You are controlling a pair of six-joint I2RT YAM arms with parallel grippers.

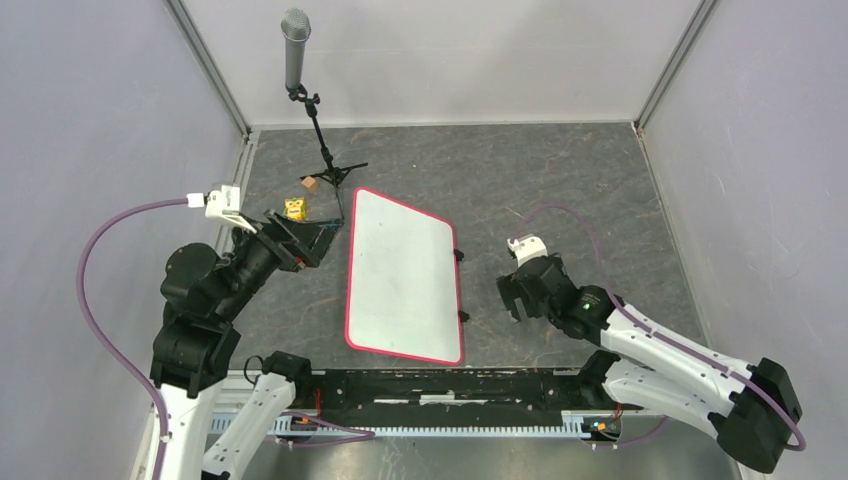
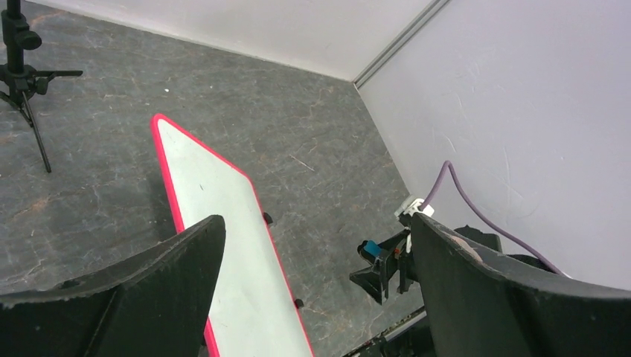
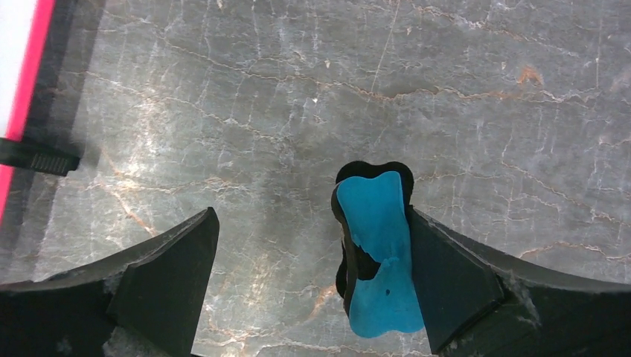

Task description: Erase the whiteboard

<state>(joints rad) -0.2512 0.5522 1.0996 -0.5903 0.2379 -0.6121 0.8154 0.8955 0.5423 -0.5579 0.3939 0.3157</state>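
The whiteboard [image 1: 405,275] lies flat in the middle of the table, white with a pink-red rim, with no writing that I can see. It also shows in the left wrist view [image 2: 216,216], and its rim is at the left edge of the right wrist view [image 3: 22,74]. My right gripper [image 1: 517,292] [image 3: 312,223] hovers over the bare table to the right of the board, jaws wide apart. A small blue eraser [image 3: 376,245] leans against its right finger and is not pinched; it also shows in the left wrist view [image 2: 370,248]. My left gripper [image 1: 310,235] [image 2: 316,230] is open and empty, raised left of the board.
A microphone stand [image 1: 320,130] stands behind the board's far left corner. A small yellow toy [image 1: 294,208] and a brown block [image 1: 310,183] lie near the left gripper. Black clips [image 1: 458,255] stick out from the board's right edge. A black rail [image 1: 450,385] runs along the near edge.
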